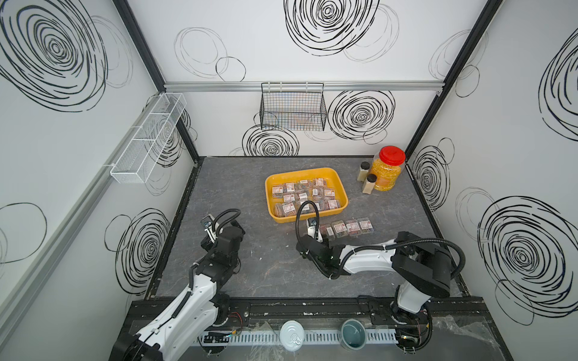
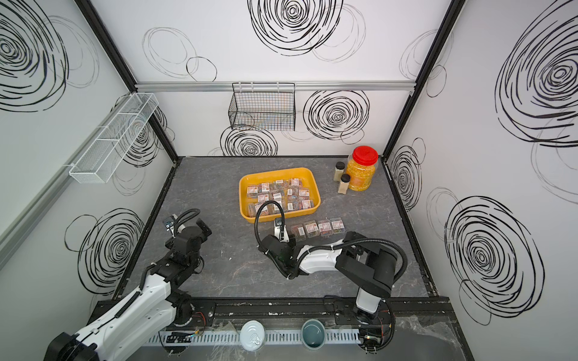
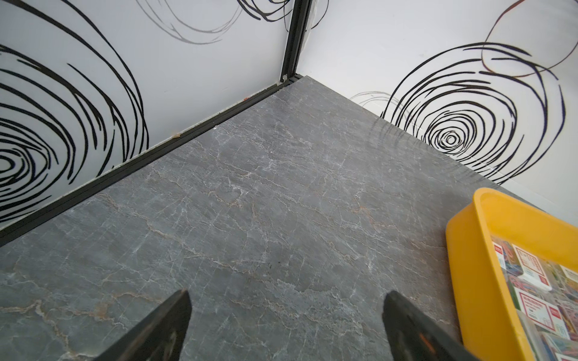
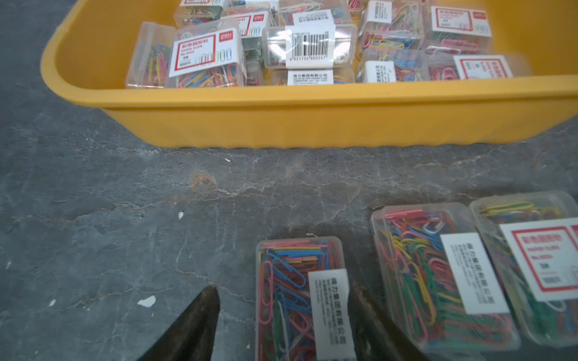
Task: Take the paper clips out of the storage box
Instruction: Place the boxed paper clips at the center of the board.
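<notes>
Paper clips partly out of the storage box; right gripper standing over one case on the table.

In both top views the yellow storage box (image 1: 300,173) (image 2: 275,172) is sitting mid-table and holding most of the paper clips (image 1: 301,197) (image 2: 281,195), with a row of cases (image 1: 352,226) (image 2: 319,226) lying just in front of it; their labels are too small to read there. In the left wrist view the left gripper (image 3: 286,297) is hanging with its jaws wide apart over the bare table (image 3: 250,218). In the right wrist view a red-framed label (image 4: 195,53) is reading "PAPER CLIPS" and another case is showing a barcode (image 4: 309,47); the right gripper (image 4: 286,287) is straddling the end case (image 4: 297,297), jaws apart, one finger clear of it.
</notes>
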Robot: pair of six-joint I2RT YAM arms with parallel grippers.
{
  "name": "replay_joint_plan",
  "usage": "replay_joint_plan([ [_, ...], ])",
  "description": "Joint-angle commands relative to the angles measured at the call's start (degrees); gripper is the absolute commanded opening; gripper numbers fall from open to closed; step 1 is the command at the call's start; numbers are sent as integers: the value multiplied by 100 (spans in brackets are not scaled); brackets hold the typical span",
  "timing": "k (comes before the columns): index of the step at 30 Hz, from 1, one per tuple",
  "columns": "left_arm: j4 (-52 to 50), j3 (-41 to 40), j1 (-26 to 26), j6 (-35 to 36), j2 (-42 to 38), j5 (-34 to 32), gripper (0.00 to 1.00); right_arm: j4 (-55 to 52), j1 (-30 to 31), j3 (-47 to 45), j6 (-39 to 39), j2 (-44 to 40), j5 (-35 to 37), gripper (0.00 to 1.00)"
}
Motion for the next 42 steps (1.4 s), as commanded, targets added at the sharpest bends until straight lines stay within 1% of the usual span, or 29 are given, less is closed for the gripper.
replay_joint_plan([
  [1,25,11,-49,-116,-19,-228,99,-275,20,144,125,139,119,65],
  [11,-15,62,-135,-134,65,-342,99,-236,-93,150,186,312,160,59],
  [20,2,80,-196,-108,103,-384,99,-68,-338,73,336,451,142,56],
  [30,-53,76,-260,-152,78,-500,99,-502,-507,367,657,559,457,56],
  [38,-51,88,-329,-143,96,-535,99,-832,-242,559,526,230,782,59],
  [42,-62,80,-320,-158,60,-570,99,-857,-188,572,418,119,729,60],
])
